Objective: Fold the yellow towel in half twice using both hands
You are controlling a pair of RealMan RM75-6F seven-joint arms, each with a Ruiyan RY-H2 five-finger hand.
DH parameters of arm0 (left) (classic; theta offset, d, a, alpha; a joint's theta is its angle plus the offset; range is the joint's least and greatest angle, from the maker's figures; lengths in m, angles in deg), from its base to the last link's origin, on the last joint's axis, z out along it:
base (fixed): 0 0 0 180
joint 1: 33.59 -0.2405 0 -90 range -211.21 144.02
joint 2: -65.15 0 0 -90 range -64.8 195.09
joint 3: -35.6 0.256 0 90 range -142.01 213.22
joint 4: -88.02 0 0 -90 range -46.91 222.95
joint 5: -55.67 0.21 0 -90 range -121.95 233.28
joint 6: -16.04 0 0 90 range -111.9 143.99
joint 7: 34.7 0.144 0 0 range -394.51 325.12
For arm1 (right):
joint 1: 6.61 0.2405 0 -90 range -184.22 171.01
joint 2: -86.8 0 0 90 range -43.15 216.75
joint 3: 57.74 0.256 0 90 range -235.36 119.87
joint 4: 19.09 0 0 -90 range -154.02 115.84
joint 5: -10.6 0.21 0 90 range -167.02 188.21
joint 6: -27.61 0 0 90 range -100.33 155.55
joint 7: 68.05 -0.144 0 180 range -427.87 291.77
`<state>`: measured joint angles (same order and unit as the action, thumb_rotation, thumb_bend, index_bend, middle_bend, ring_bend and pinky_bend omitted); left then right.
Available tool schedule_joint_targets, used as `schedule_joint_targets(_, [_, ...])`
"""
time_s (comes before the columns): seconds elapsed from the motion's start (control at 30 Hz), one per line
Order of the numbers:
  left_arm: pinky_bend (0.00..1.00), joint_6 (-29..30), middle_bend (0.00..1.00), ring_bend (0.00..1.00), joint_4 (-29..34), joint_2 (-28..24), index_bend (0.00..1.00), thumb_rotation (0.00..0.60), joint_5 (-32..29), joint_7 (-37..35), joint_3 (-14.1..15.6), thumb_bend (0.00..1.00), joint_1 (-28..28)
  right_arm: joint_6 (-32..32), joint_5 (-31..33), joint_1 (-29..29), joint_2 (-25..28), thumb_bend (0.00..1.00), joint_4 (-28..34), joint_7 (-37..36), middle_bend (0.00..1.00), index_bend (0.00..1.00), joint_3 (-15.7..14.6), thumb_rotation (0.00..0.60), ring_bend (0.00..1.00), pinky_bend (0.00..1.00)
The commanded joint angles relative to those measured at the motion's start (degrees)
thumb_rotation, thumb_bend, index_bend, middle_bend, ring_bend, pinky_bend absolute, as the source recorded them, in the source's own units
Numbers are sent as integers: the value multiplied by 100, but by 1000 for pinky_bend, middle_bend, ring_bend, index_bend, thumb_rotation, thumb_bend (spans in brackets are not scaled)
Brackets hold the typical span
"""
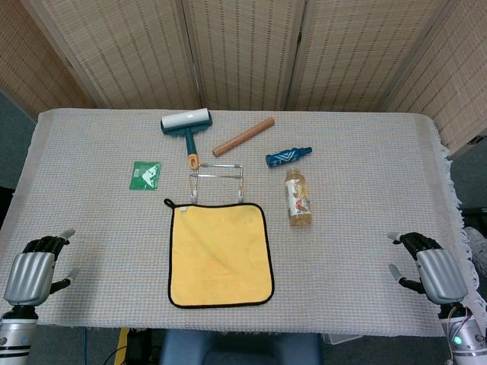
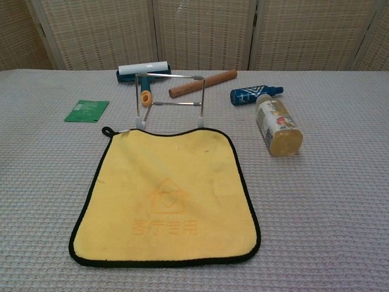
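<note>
The yellow towel (image 1: 219,254) (image 2: 167,196) with a black border lies flat and unfolded near the table's front edge, with a small black loop at its far left corner. My left hand (image 1: 34,266) hovers at the front left of the table, far to the left of the towel, holding nothing, its fingers apart. My right hand (image 1: 431,265) sits at the front right corner, well right of the towel, likewise holding nothing. Neither hand shows in the chest view.
A metal wire rack (image 1: 217,182) (image 2: 171,100) stands just behind the towel. Behind it lie a lint roller (image 1: 187,125), a wooden rod (image 1: 243,137) and a blue bottle (image 1: 288,157); a green packet (image 1: 145,175) lies left of the rack. A drink bottle (image 1: 298,198) (image 2: 278,126) lies right of the towel.
</note>
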<state>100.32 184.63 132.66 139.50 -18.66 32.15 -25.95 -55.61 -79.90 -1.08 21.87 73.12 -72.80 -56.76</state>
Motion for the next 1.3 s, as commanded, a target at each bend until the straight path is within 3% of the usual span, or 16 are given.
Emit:
schedule_joint_targets(0.03, [330, 5, 382, 301, -10, 8, 228, 600, 5, -6, 2, 260, -1, -18, -11, -1, -5, 340, -9, -8, 365, 256, 3, 600, 280, 303])
schedule_joint_targets(0.4, [330, 54, 382, 301, -42, -23, 233, 600, 118, -99, 27, 260, -6, -254, -16, -58, 18, 340, -61, 4, 365, 256, 90, 600, 281, 303])
schedule_joint_targets(0.7, [348, -97, 383, 338, -243, -202, 274, 600, 780, -511, 235, 260, 183, -338, -141, 66, 207, 343, 102, 176, 366, 256, 239, 600, 281, 303])
schedule_joint_targets(0.77, [400, -199, 400, 364, -326, -242, 292, 600, 985, -634, 319, 260, 272, -273, -169, 104, 215, 344, 127, 201, 365, 256, 220, 600, 281, 303])
schedule_joint_targets(0.97, [756, -458, 616, 604, -728, -245, 376, 600, 1776, -1189, 561, 260, 661, -211, -303, 194, 215, 345, 167, 216, 366, 256, 197, 600, 283, 320])
schedule_joint_targets(1.13, [855, -528, 752, 714, -1045, -106, 419, 600, 2260, -1465, 682, 260, 929, -190, -375, 238, 196, 344, 162, 209, 375, 256, 176, 600, 306, 323])
schedule_joint_targets(1.3, [897, -812, 828, 781, -1363, 201, 434, 600, 2818, -1541, 866, 260, 1326, -70, -447, 313, 221, 344, 185, 232, 383, 256, 122, 600, 321, 345])
